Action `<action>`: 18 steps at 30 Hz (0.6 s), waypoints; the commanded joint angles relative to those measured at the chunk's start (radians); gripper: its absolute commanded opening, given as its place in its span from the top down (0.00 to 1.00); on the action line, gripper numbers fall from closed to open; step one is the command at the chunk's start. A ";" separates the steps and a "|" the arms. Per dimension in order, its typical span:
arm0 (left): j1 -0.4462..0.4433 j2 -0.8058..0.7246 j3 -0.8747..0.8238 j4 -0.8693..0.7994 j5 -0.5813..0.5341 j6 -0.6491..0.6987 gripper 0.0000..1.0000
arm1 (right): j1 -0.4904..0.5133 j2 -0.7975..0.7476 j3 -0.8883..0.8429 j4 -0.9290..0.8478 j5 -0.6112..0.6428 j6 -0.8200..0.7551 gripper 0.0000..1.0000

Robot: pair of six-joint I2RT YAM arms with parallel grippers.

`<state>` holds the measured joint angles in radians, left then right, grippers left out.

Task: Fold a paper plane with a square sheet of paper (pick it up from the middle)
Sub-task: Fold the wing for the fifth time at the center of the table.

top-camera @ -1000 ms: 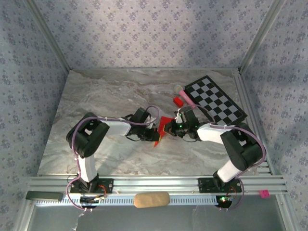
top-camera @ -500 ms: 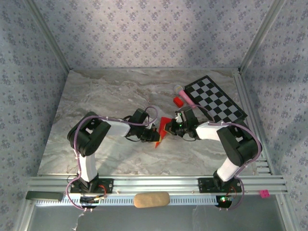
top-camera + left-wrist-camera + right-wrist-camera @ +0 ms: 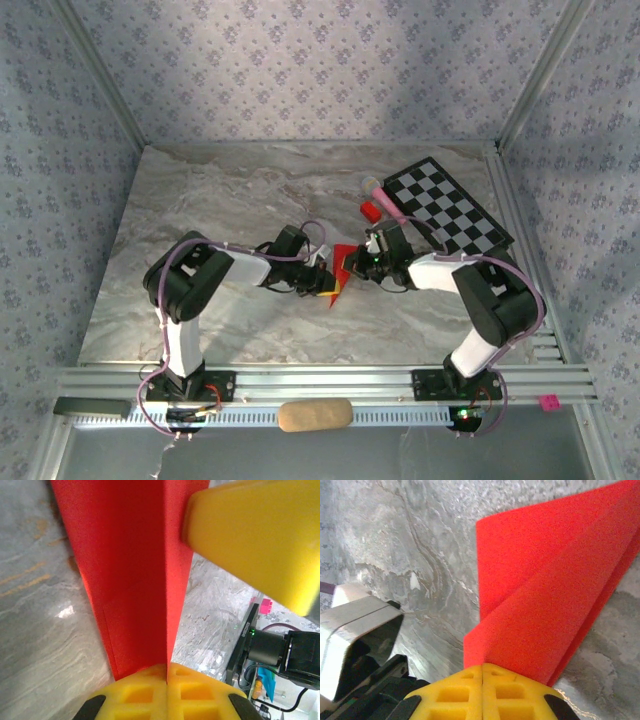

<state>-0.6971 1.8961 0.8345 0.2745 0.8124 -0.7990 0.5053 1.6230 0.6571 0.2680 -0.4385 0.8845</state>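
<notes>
Two-sidedly holding the creased square sheet of paper (image 3: 342, 262) over the middle of the desk (image 3: 200, 200): clamping one edge in the closed left pincer (image 3: 167, 672), the other edge in the closed right pincer (image 3: 482, 667).

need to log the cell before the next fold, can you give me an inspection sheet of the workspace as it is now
surface: marble-look table, no spill seen
job's things: red paper, creased, held between both hands
clutter: checkerboard, small red block and pink item at far right; tan pad on the front rail
grippers: left hand shut on the paper; right hand shut on the paper
cables: purple cables looped along both arms
surroundings: patterned walls, metal frame
</notes>
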 commanded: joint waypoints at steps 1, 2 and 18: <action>0.007 0.027 -0.020 0.065 0.034 -0.040 1.00 | -0.001 -0.042 -0.026 0.021 0.040 -0.040 0.93; 0.007 0.030 -0.022 0.068 0.032 -0.042 1.00 | 0.001 -0.046 -0.031 0.025 0.044 -0.045 0.93; 0.010 0.073 -0.066 0.201 0.035 -0.122 1.00 | -0.017 0.022 -0.025 0.076 -0.076 -0.052 0.93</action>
<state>-0.6846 1.9377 0.7803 0.4446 0.8574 -0.9043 0.4950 1.6096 0.6132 0.3298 -0.4702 0.8406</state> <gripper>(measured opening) 0.061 0.073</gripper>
